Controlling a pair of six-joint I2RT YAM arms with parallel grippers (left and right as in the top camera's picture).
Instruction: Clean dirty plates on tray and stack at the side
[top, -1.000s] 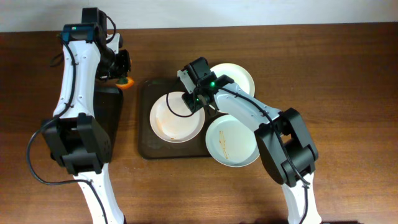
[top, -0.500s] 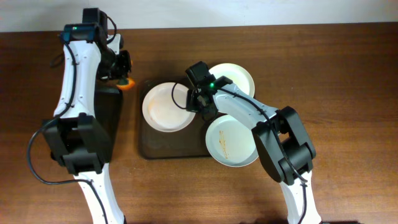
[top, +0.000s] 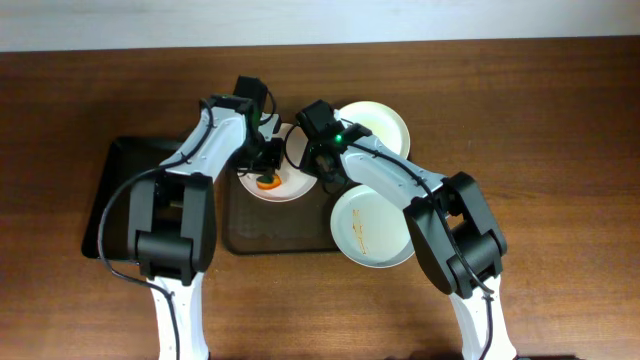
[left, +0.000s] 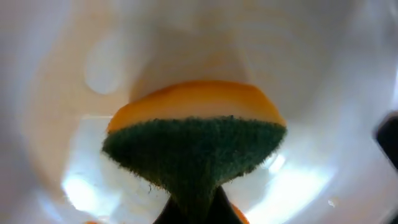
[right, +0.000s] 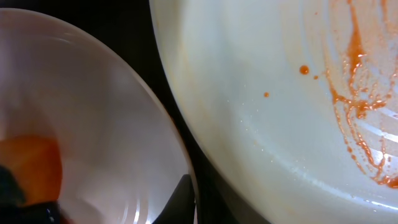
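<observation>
Since half a second ago the left arm has swung in from the table's far corner. The left gripper (top: 264, 172) is now right over the held plate (top: 290, 187), close beside the right gripper (top: 318, 166).

The left gripper is clenched on a sponge (left: 196, 146). In its wrist view the green scouring face is toward us and the orange body is pressed against the plate's white inner surface.

The right gripper seems clamped on the plate's rim on its own side, though its wrist view is too close to show both fingers. Only one dark tip shows at the rim.

The held plate is over the tray (top: 280, 238), toward the edge farthest from both arm bases.

A second plate (top: 385, 122) lies just behind the right gripper, overlapping the tray's corner. A third plate (top: 375, 235) lies beside the right forearm, overlapping the tray's edge — thin brown-orange streaks mark it.

A black tray (top: 115, 195) lies well apart, on the left arm's outer side.
</observation>
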